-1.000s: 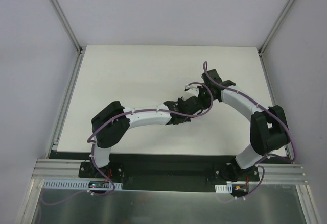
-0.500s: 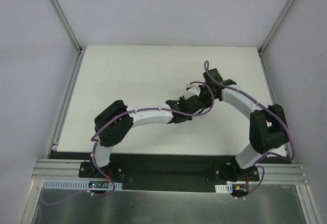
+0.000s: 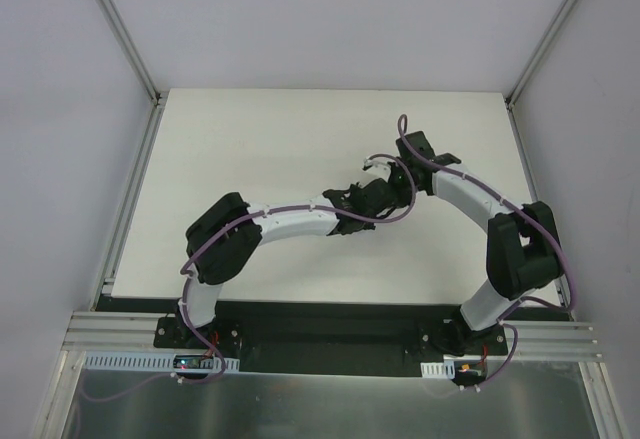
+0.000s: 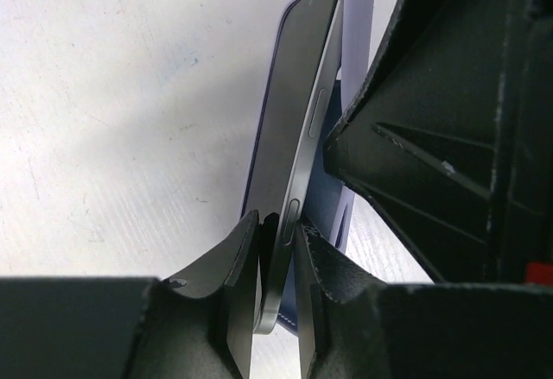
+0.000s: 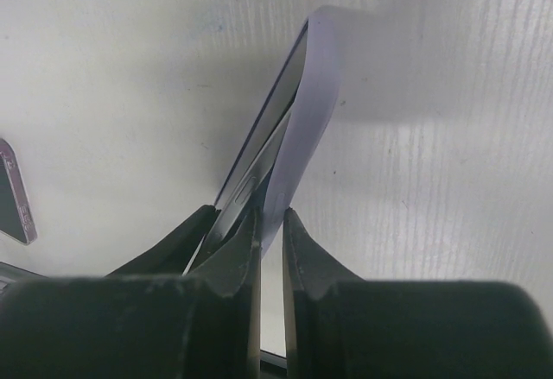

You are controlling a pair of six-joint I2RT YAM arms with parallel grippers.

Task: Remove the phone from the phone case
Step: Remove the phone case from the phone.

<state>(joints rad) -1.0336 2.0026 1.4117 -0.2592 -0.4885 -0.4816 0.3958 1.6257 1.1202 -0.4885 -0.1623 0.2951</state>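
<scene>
Since the left fingers (image 4: 232,280) are pinched onto the lower side edge of the dark phone (image 4: 298,111), just by its side buttons, and the right fingers (image 5: 304,262) are pinched onto the rim of the lavender case (image 5: 313,94), each part is held by its own arm. Between the two grips the phone's near end stands clear of the case, while its far end appears to sit in the case's top corner. The pair makes a narrow wedge, held on edge over the table (image 4: 104,94) where the wrists meet mid-table; I cannot tell whether it touches the surface. The phone looks stiff, smooth-sided and fairly weighty, so a pinch on its thin edge could slip, and with a glass face a drop would be costly. The case looks soft and bendy — it will likely flex rather than resist, and its thin lip may pull out of the grip if tugged hard. A hold across the phone's flat faces, and on the case's back wall rather than its lip, would probably be surer for the final parting.
</scene>
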